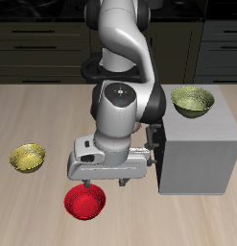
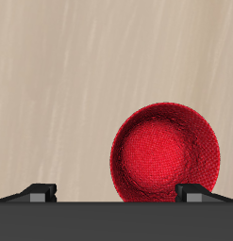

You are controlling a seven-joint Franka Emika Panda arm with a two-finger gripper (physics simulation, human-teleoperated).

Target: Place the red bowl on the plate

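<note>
Fingers: the two fingers [image 2: 39, 191] stand wide apart with nothing between them; in the wrist view only their two dark tips show, one at each side. In the exterior view the fingers [image 1: 87, 182] hang just above the red bowl.
Red bowl: one red bowl [image 1: 84, 202] sits upright on the tabletop [image 1: 34, 115] near its front edge, free of any grip; the wrist view shows its speckled red inside [image 2: 167, 156], with one fingertip above its rim.
Yellow-green bowls: two. One yellow-green bowl [image 1: 27, 158] rests on the tabletop, well apart from the red one; the other [image 1: 193, 101] sits on top of the grey box.
Grey box: one grey box [image 1: 197, 154] stands on the tabletop beside the arm.
Arm: one white Franka arm [image 1: 125, 106] reaches forward over the tabletop.
Plate: cannot be made out in either view.
Background: dark cabinets [image 1: 34, 38] behind the tabletop.
</note>
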